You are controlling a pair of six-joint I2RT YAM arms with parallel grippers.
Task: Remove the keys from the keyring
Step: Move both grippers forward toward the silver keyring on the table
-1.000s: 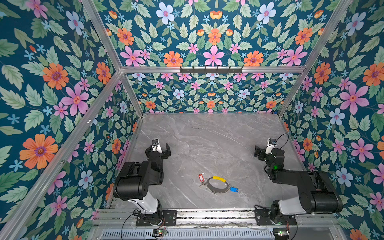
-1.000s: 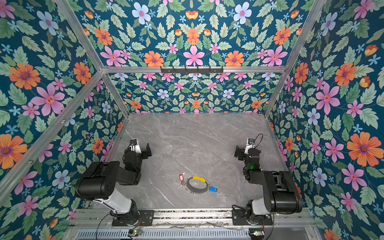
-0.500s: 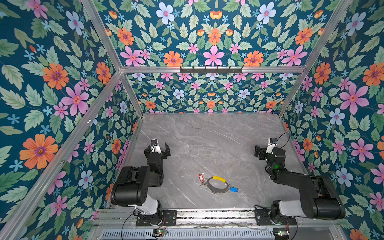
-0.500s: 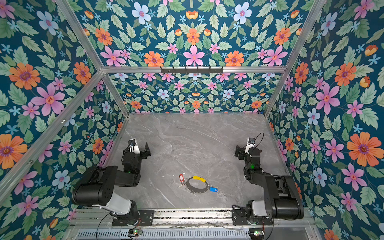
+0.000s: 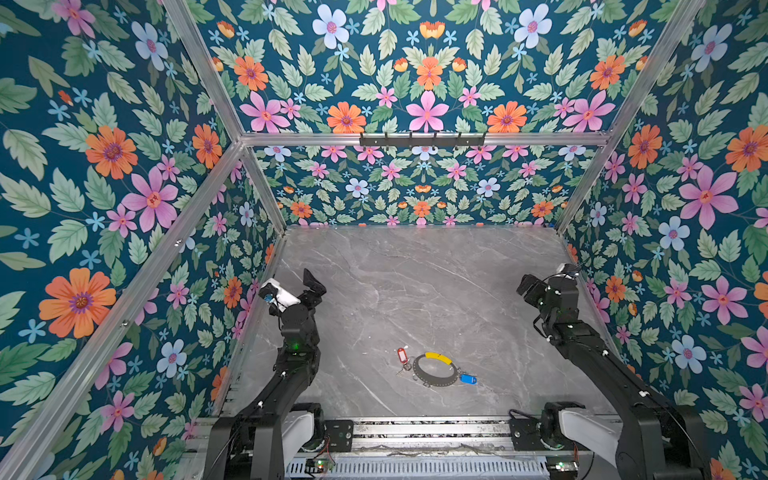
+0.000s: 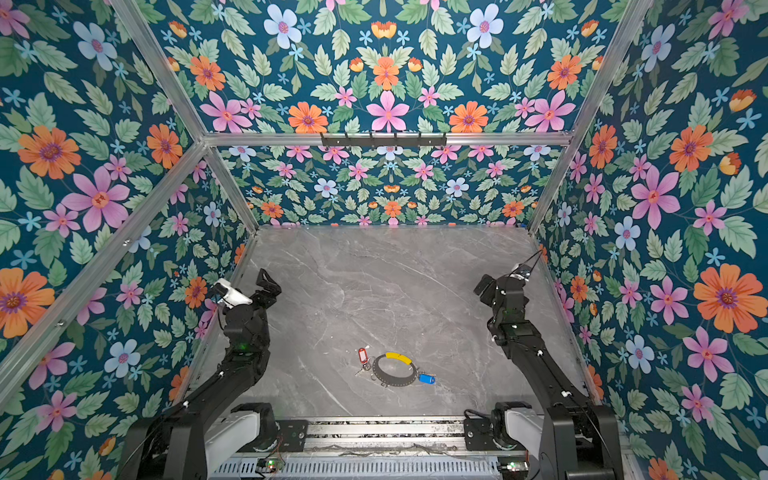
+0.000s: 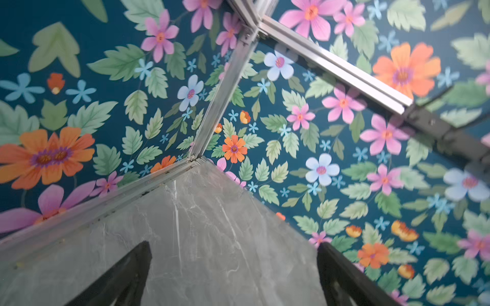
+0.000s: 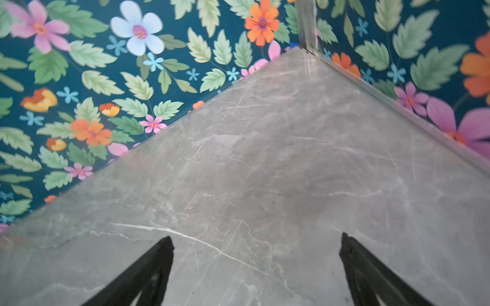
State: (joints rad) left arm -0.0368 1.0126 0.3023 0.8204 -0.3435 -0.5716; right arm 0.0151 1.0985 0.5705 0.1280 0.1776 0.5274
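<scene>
The left gripper (image 5: 309, 286), black with two parallel fingers, hangs well to the left of the keyring and farther from the robot bases than it. Its jaws are spread wide and hold nothing. In the left wrist view its dark fingers (image 7: 127, 275) frame bare grey marble-patterned table (image 7: 212, 238), with the flowered walls filling most of the view.

Just off the keyring's left rim lies the red-tagged key (image 5: 401, 355), a small silver metal key with a red oblong plastic tag. It sits close against the hoop, where small silver rings cluster.

The keyring (image 5: 438, 383) is a large flat dark grey hoop with one yellow arc segment (image 5: 436, 357) on its far side. It lies flat on the table in both top views (image 6: 395, 382), apart from both grippers.

At the keyring's lower right rim lies the blue-tagged key (image 5: 468, 379), seen mainly as a blue oblong plastic tag. Its metal part is too small to make out.

The right gripper (image 5: 536, 286), also black, hangs well to the right of the keyring and farther back. Its jaws gape fully and grasp nothing; the right wrist view shows its fingers (image 8: 148, 270) over bare tabletop.
</scene>
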